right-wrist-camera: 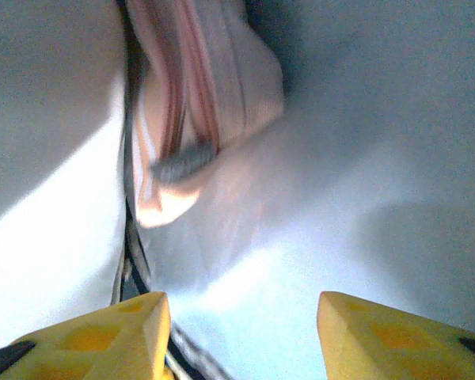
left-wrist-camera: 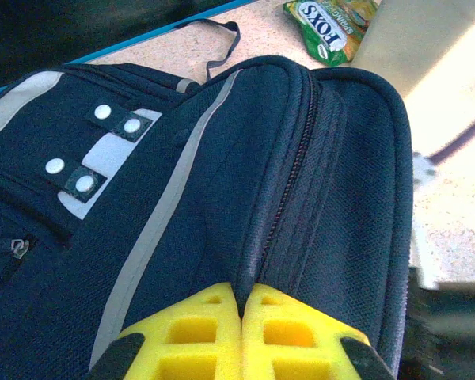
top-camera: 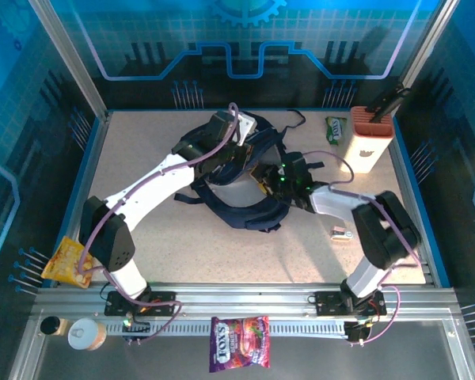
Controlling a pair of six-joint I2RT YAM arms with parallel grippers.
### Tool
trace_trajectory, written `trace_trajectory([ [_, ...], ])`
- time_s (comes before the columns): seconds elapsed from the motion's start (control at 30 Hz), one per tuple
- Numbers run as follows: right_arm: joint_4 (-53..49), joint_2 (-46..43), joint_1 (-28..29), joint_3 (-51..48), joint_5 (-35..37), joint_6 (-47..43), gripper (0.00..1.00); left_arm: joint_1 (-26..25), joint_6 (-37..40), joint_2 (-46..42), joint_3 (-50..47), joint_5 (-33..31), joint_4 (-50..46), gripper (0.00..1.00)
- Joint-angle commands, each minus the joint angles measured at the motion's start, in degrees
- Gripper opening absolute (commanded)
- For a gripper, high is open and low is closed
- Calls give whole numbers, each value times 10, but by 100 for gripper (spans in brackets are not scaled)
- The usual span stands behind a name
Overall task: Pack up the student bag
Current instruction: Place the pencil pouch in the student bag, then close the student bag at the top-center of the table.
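Sagging like soft, light cloth, the student bag (left-wrist-camera: 222, 198) probably handles best by its stiffer zip rim, where the left tool (left-wrist-camera: 241, 305) pinches shut; the right tool (right-wrist-camera: 241, 317) gapes open inside.

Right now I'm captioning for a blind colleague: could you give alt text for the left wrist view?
The left gripper, yellow jaws shut together, pinches the zipper seam of the navy student bag. A green Fox's sweet packet lies on the table beyond.
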Motion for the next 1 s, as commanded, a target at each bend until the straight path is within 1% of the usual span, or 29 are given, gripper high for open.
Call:
trace_trajectory([
  [0.0,-80,-79,-7,-38,25,-33,56,4,-22,-22,2,34,65,0],
  [0.17,-171,-193,-24,-86,80,-64,61,5,-42,-5,2,63,60,0],
  [0.23,-207,-235,-30,-93,117,-83,64,4,-49,7,8,98,58,0],
  [0.27,-227,-258,-33,-92,136,-93,66,5,-53,17,16,125,55,0],
  [0.33,-244,-287,-43,-93,159,-110,67,2,-63,41,40,168,38,0],
  [0.37,-247,-300,-50,-93,168,-115,67,0,-66,58,58,183,23,0],
  [0.43,-254,-312,-59,-90,177,-119,67,-5,-70,89,94,190,-10,0],
  [0.47,-254,-315,-64,-87,177,-123,67,-7,-77,106,111,191,-23,6],
  [0.5,-256,-316,-67,-83,176,-127,67,-7,-89,117,125,192,-38,17],
  [0.57,-260,-316,-66,-72,174,-137,68,-5,-118,128,143,194,-54,36],
  [0.6,-262,-315,-66,-68,172,-140,68,-1,-130,128,144,201,-54,42],
  [0.7,-264,-312,-66,-62,163,-149,69,13,-169,109,130,207,-47,57],
  [0.77,-266,-311,-65,-59,156,-155,70,30,-196,89,106,204,-41,63],
  [0.83,-269,-309,-65,-56,147,-161,71,51,-227,64,68,201,-31,64],
  [0.97,-274,-295,-59,-46,134,-166,72,112,-297,6,-42,200,2,64],
])
